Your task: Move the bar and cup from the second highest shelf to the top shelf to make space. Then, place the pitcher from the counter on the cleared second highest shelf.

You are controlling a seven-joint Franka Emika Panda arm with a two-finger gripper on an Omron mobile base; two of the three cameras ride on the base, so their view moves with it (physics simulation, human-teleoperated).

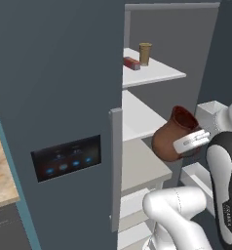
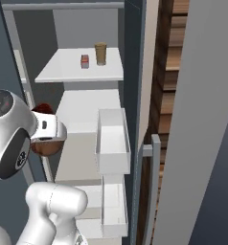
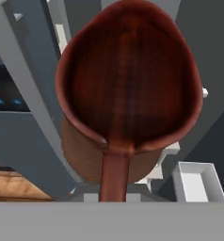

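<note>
My claw carries the pitcher toward the cleared shelf.
Left base view: gripper [image 1: 195, 140] clamped on pitcher [image 1: 170, 138], centre right, tilted; second highest shelf [image 1: 137, 117] lies up-left. Right base view: pitcher [image 2: 44, 146] left of that shelf [image 2: 89, 110]. Hand view: pitcher's mouth [image 3: 128, 89] faces me.

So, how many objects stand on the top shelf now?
2: the bar and the cup stand side by side on the top shelf, the bar left of the cup. Nothing else appears there.
</note>
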